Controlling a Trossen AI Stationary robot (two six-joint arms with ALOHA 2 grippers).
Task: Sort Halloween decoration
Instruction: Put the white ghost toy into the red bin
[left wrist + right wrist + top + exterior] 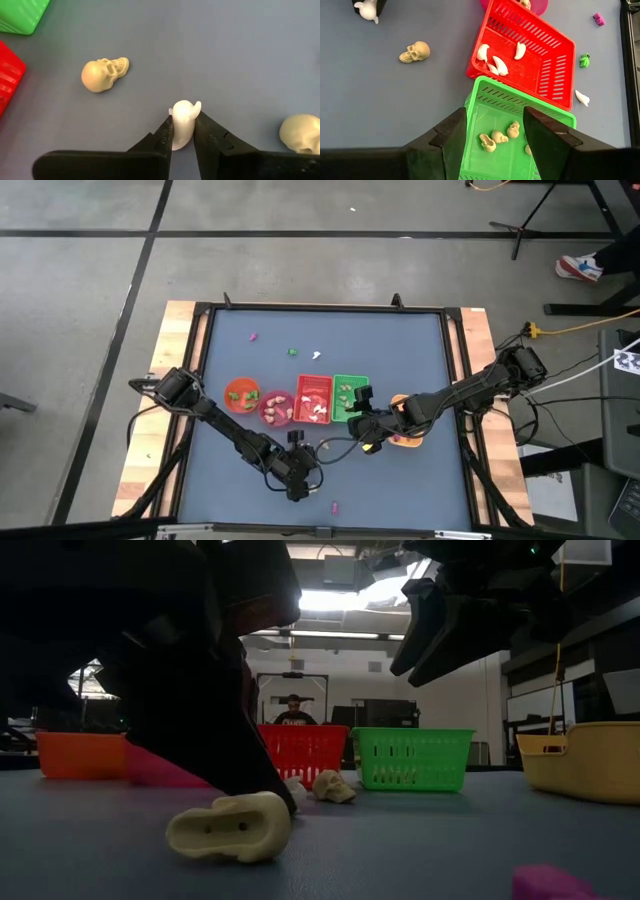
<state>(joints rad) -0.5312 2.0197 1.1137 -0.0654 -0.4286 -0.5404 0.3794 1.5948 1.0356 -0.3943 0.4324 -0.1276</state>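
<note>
My left gripper (pixel 183 131) is near the table's front, shut on a small white trinket (pixel 183 120) of the Halloween decoration. A cream skull (pixel 103 74) lies on the mat ahead of it and another (pixel 301 133) beside it. My right gripper (pixel 492 135) hangs open above the green tray (pixel 505 107), touching nothing. That tray holds cream skulls (pixel 499 136). The red tray (pixel 530 45) holds white fang-like pieces (pixel 496 64). From above, the left gripper (pixel 302 475) is in front of the trays and the right gripper (pixel 365 425) is at the green tray's near side. My left gripper pinches the white trinket by its two sides (pixel 181 139) between its fingertips (pixel 164 134). The fingers slant down toward the mat. The trinket's rounded, horned end (pixel 186 106) sticks out past the tips. It is low at the mat; whether it rests there I cannot tell.
An orange bowl (pixel 240 393) and a pink bowl (pixel 275 408) stand left of the red tray (pixel 313 400). A yellow basket (pixel 590 760) is under the right arm. Loose pink (pixel 252 336), green (pixel 292 352) and white (pixel 317 356) trinkets lie farther back, and a pink one (pixel 335 505) near the front edge.
</note>
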